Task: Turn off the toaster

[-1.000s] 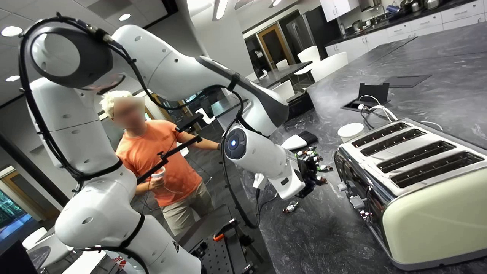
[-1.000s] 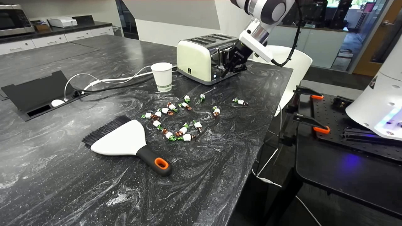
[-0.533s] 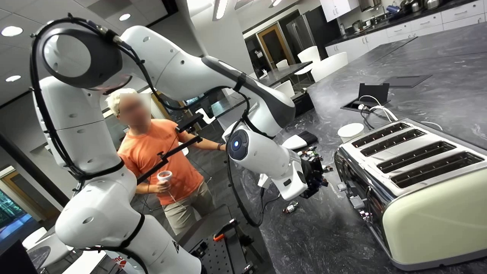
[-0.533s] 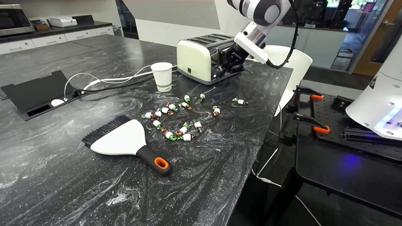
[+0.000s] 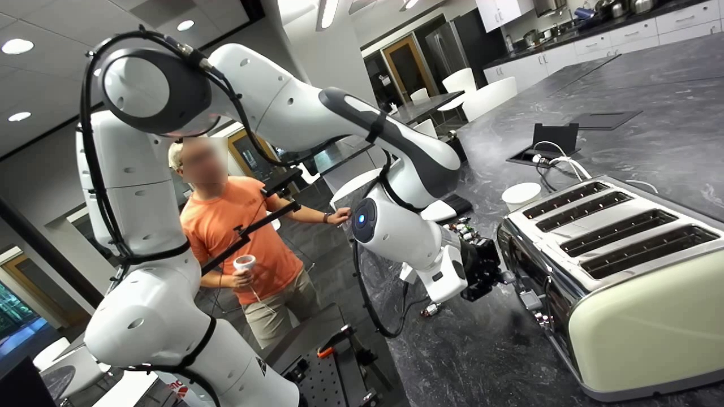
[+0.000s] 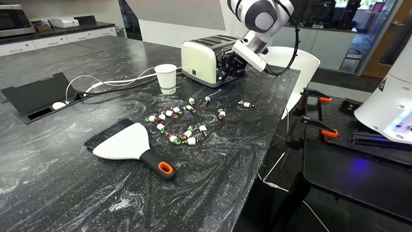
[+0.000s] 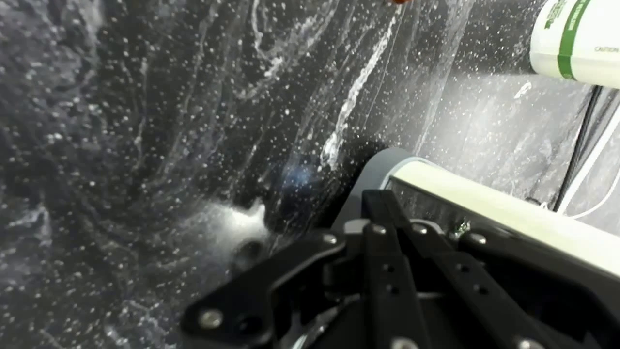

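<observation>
Currently: toaster (image 6: pixel 204 60), four-slot, cream, on worktop (image 6: pixel 222 164); pincer (image 7: pixel 381 195), closed together, close before the control panel (image 5: pixel 523 259), contact unclear; judged step, alignment for switch-off; next, probably, one careful press.

Bright ceiling lamps (image 5: pixel 328 13), glare on dark countertop (image 7: pixel 237 218), face (image 5: pixel 205 162) blurred

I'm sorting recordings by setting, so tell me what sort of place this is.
Most likely an office kitchen or break room: a four-slot toaster stands on a broad dark counter, a microwave shows farther back, and white chairs stand in the background.
</observation>
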Robot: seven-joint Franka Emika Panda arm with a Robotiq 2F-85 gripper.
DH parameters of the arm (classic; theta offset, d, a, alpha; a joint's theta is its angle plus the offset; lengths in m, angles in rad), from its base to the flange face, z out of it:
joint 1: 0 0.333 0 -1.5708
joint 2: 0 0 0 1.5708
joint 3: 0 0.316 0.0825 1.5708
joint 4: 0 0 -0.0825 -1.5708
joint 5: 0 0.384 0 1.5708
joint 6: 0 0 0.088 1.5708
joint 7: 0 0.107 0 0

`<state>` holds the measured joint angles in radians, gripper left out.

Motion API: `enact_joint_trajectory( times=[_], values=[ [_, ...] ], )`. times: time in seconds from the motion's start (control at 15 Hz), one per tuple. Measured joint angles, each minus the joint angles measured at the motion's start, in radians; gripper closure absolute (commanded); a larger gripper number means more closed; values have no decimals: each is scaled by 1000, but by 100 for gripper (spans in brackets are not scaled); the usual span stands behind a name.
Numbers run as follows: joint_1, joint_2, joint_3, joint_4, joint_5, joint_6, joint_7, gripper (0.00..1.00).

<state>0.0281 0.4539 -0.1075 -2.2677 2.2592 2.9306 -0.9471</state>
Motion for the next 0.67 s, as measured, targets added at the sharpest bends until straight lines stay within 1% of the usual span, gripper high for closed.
enact_joint_trajectory(
  times=[0.4,0.67],
  values=[
    [71,37,-68,35,162,0,-99,100],
    [150,40,-143,34,328,-8,-211,100]
  ],
)
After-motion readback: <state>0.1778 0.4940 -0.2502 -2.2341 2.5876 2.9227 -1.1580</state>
